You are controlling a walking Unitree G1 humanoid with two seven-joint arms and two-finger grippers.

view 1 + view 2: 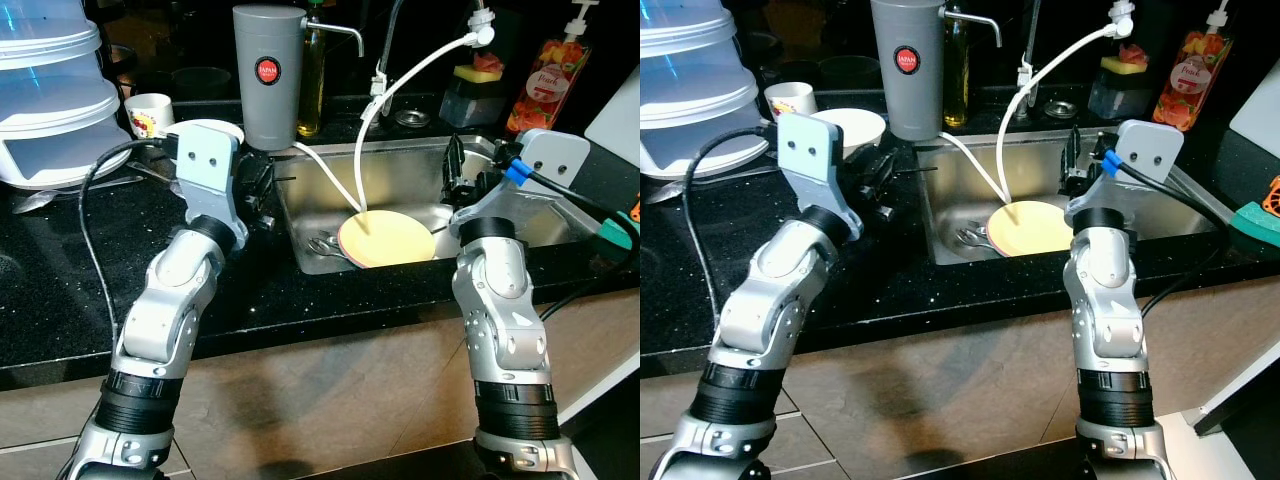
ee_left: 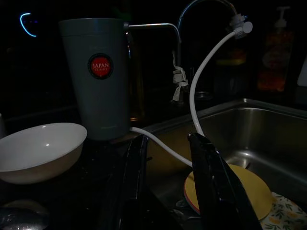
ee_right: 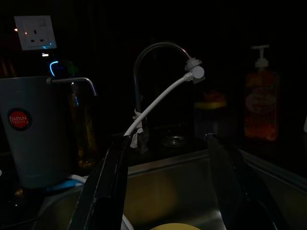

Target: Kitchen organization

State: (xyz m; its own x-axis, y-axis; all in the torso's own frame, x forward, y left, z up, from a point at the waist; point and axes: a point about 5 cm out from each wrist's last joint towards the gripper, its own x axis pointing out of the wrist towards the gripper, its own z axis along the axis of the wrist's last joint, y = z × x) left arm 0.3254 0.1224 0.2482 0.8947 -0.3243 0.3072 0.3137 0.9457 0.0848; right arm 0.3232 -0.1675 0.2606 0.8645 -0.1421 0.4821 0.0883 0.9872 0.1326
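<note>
A yellow plate (image 1: 390, 238) lies in the steel sink (image 1: 400, 152) on top of a pink one, with cutlery (image 1: 322, 245) beside it. A white bowl (image 1: 855, 128) stands on the black counter left of the sink. My left gripper (image 2: 169, 138) is open and empty, held over the counter at the sink's left rim, just right of the bowl. Over the right part of the sink my right gripper (image 3: 168, 140) is open too, with nothing between its fingers, above and right of the yellow plate.
A tall grey filter canister (image 1: 268, 75) and an oil bottle (image 1: 312, 80) stand behind the sink. A white hose (image 1: 400, 80) hangs from the tap into the basin. Stacked plastic containers (image 1: 50, 90) and a mug (image 1: 150, 113) are at the left, a soap bottle (image 1: 545, 80) at the right.
</note>
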